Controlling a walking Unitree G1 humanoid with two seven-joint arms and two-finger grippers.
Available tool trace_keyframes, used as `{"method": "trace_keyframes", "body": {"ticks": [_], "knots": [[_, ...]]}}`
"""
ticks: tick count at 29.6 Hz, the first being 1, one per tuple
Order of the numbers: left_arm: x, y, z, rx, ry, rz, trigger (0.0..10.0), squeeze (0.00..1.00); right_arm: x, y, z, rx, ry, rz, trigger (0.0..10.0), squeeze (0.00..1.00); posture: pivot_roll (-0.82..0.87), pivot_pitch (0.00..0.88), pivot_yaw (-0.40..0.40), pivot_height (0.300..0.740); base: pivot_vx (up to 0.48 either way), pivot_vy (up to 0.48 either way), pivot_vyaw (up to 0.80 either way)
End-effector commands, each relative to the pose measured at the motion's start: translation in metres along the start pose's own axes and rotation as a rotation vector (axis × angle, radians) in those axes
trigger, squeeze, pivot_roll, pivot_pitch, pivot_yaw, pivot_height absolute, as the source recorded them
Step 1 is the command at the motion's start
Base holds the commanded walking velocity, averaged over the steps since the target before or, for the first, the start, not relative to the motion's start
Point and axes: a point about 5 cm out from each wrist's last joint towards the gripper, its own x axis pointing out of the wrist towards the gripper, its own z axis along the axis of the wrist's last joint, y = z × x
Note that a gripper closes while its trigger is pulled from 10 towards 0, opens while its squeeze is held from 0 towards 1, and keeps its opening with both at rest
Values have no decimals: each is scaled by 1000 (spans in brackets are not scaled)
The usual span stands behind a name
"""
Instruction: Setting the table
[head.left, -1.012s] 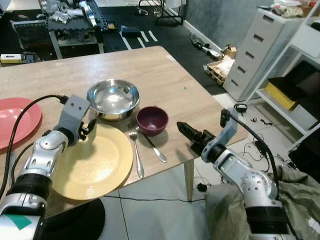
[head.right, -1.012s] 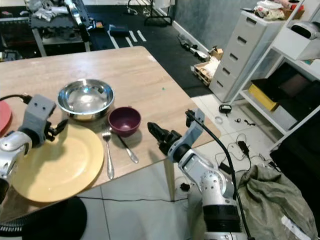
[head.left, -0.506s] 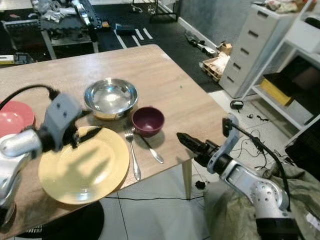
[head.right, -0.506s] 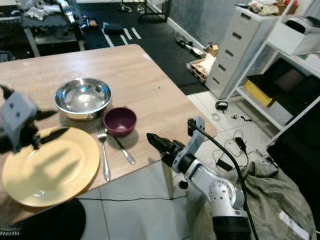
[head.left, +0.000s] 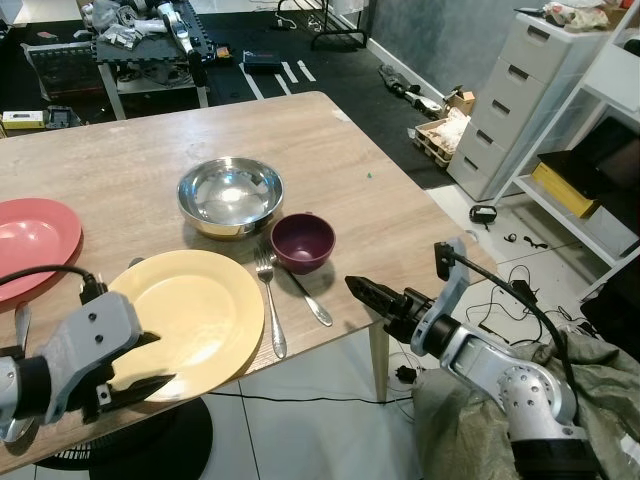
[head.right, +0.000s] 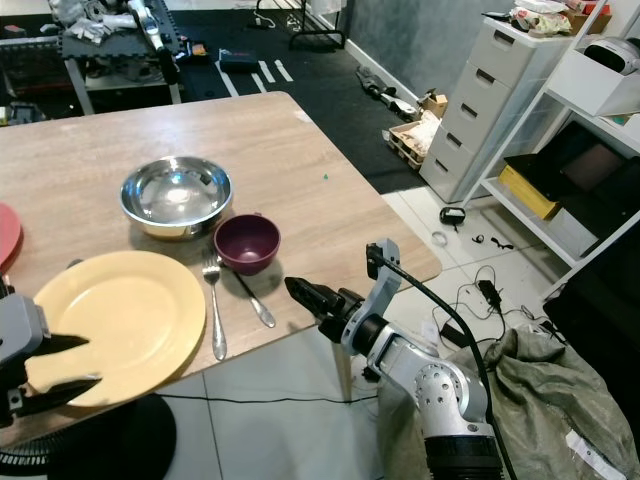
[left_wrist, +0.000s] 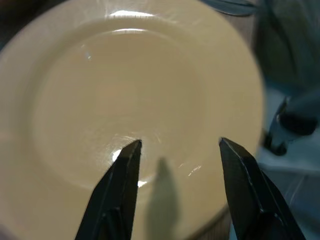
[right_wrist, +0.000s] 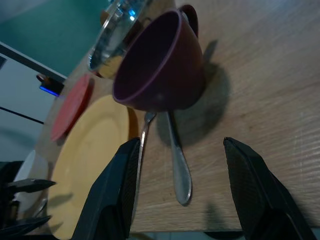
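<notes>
Hovering over the near rim of the yellow plate (head.left: 190, 318), at the near edge of the desk (head.left: 300, 150): left end effector (head.left: 140, 365), fingers (left_wrist: 122, 185) spread apart, nothing between them, tips above the plate's bare face, not touching it. Nothing on the plate.

Held low off the desk's near right corner, level with the near edge: right end effector (head.left: 362, 291), fingers (right_wrist: 117, 185) parted and released, gripping nothing, aimed across the wood toward the cutlery and the small bowl.

Lying just right of the yellow plate: fork (head.left: 271, 305), tines toward the far side, handle toward the near edge. Beside it, further right: spoon (head.left: 308, 297), handle slanting toward the near edge, bowl end tucked under or against the maroon bowl (head.left: 303, 241); which of the two, impossible to tell.

Standing upright just beyond the cutlery: the maroon bowl, nothing visible inside. Just beyond and left of it, close by or touching: steel bowl (head.left: 230, 195), larger, upright, holding only reflections.

Resting at the left edge of the desk, apart from the yellow plate: red plate (head.left: 35, 240), partly cut off by the frame, nothing on it.

Past the far edge, on the dark floor: a low rack (head.left: 150, 45) heaped with gear. To the right of the desk: white drawer unit (head.left: 510, 100) and white shelving (head.left: 600, 130).
</notes>
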Motion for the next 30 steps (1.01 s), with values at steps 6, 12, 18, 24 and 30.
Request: {"method": "trace_keyframes", "body": {"ticks": [6,12,18,24,30], "knots": [[51,9,-18,-174,8,118,10000,0,4,1,-3,3,15,-3,10000,0,97,89,15,740,0,0,0],[62,16,-13,-268,-6,175,10000,0,1,-1,-3,4,8,-14,10000,0,99,96,20,740,0,0,0],[86,4,-18,-454,-42,104,10000,0,4,2,-2,2,6,-6,10000,0,96,99,13,740,0,0,0],[133,3,-19,-517,-14,84,10000,0,10,6,2,-13,4,4,10000,0,79,103,7,740,0,0,0],[155,20,2,-460,-11,123,10000,0,12,10,3,-15,-1,12,10000,0,62,109,15,740,0,0,0]]}}
